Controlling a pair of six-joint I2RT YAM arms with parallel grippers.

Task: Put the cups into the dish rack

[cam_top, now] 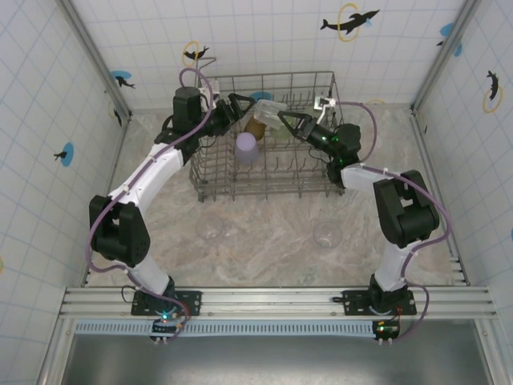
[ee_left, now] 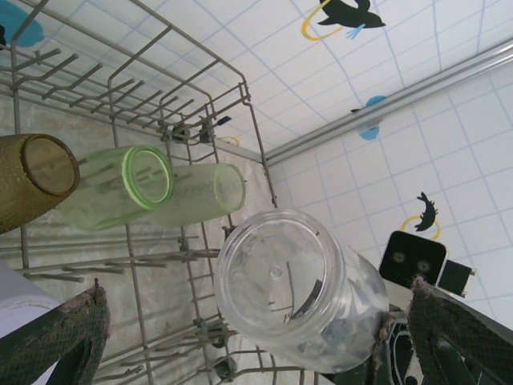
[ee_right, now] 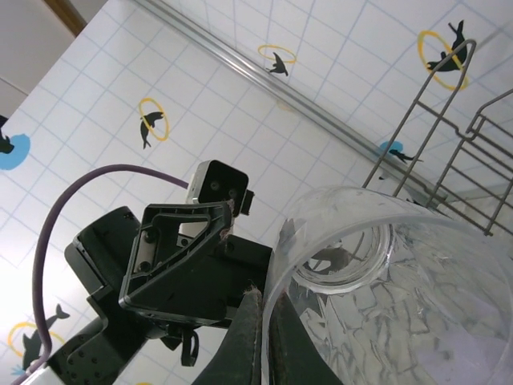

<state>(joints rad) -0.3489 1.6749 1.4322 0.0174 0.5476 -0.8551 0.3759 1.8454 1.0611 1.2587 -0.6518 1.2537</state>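
Note:
The grey wire dish rack (cam_top: 210, 183) stands at the back of the table. Above it my right gripper (cam_top: 290, 122) is shut on the rim of a clear cup (cam_top: 270, 110), its two fingers (ee_right: 255, 337) pinching the cup wall (ee_right: 377, 265). My left gripper (cam_top: 234, 107) is open, and that clear cup (ee_left: 298, 290) hangs just beyond its spread fingers (ee_left: 74, 335), base towards the left wrist camera. Inside the rack lie an amber-brown cup (ee_left: 32, 180), two pale green cups (ee_left: 128, 188) and a lilac cup (cam_top: 247, 148).
Two more clear cups (cam_top: 210, 227) (cam_top: 327, 234) stand on the marbled table in front of the rack. Tiled walls close in the back and both sides. Upright tines (ee_left: 120, 265) fill the rack floor under the held cup.

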